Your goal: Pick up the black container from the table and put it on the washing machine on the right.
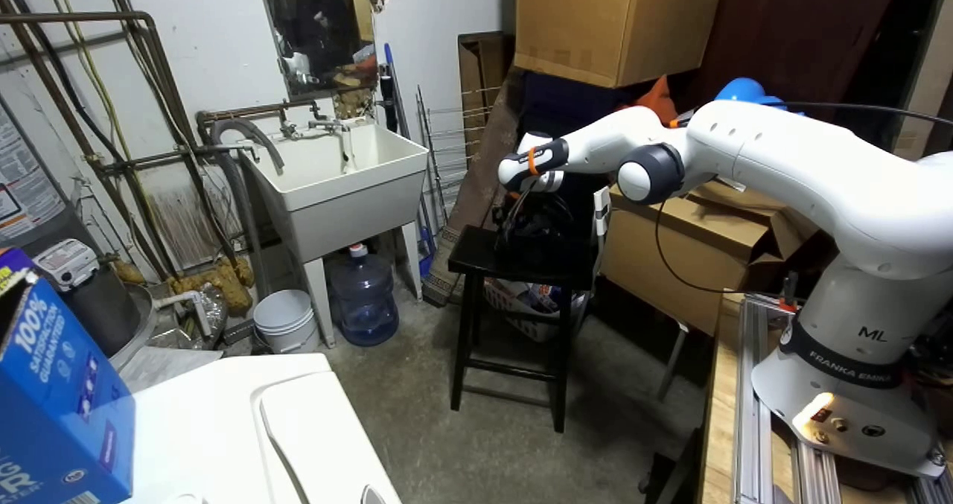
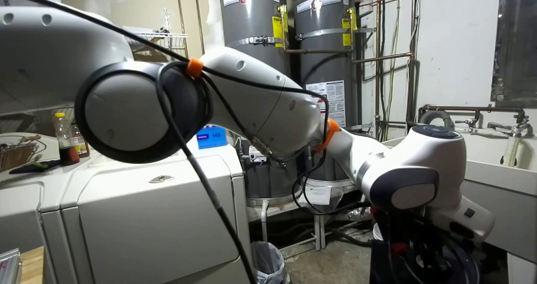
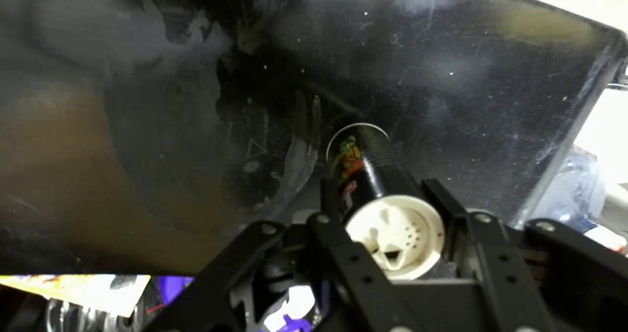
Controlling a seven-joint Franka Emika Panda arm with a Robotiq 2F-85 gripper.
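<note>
The black container [image 3: 378, 165] shows in the wrist view, with a cream shaker-like lid facing the camera and a colourful label. My gripper [image 3: 380, 187] has its fingers snug on both sides of the container, with no visible gap. I cannot tell whether its bottom touches the black table [image 3: 490, 121]. In an exterior view the gripper [image 1: 532, 225] is over the table [image 1: 476, 249]; there the container is lost in the dark. The white washing machine [image 1: 208, 415] is at the front left; it also shows in an exterior view [image 2: 159, 221].
A blue box [image 1: 63, 392] stands on the washing machine. A utility sink [image 1: 357, 187] and a blue water jug [image 1: 365, 295] are behind. Cardboard boxes [image 1: 670, 251] stand beside the table. A laundry basket [image 1: 532, 321] is behind its legs. A cable [image 2: 201, 179] hangs from the arm.
</note>
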